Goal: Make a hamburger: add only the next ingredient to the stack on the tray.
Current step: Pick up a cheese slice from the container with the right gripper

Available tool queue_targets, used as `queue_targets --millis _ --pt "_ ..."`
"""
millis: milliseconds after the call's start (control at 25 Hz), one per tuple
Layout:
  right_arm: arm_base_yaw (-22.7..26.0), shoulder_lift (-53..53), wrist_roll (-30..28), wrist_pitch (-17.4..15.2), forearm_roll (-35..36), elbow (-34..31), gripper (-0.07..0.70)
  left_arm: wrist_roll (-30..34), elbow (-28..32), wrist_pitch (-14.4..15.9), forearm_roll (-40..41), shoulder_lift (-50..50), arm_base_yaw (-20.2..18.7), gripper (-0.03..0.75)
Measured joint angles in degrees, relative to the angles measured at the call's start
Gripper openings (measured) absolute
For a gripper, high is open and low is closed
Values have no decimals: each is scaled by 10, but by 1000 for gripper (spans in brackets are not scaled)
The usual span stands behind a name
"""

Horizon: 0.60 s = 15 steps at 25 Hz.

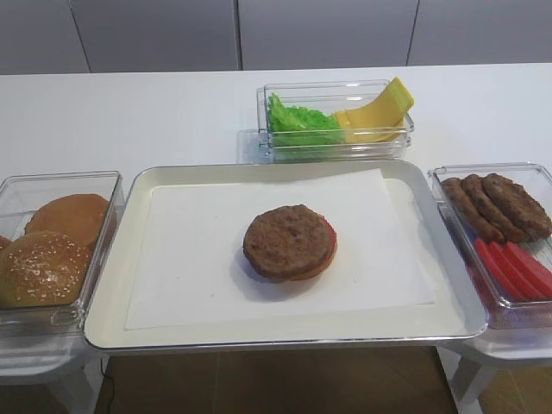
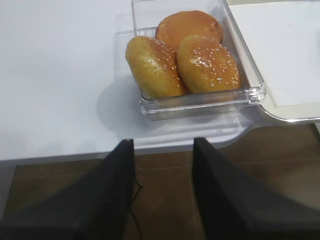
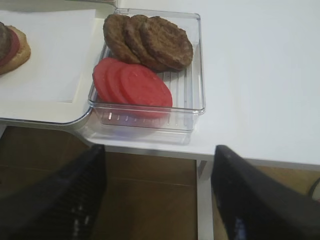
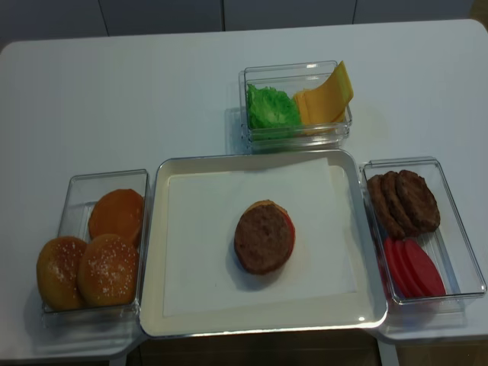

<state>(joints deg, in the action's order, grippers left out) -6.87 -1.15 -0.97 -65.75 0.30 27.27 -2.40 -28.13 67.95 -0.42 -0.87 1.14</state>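
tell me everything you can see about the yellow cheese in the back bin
The cheese slices are thin, flat and plain yellow, with a smooth, slightly glossy look. Several seem stacked together, though the count is unclear. They stand tilted in the right half of the clear bin behind the tray, leaning on its right wall, one upper corner poking above the rim. Their left edge meets the ruffled green lettuce. No gripper is near them.

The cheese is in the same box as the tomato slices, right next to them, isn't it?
No. The cheese shares its box with the lettuce, behind the tray. The tomato slices lie in the box on the right with the patties. The realsense high view shows it.
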Motion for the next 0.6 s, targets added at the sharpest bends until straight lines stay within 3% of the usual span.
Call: queue_targets --millis 600 --pt "0 0 0 0 0 0 456 0 0 0 0 0 0 290"
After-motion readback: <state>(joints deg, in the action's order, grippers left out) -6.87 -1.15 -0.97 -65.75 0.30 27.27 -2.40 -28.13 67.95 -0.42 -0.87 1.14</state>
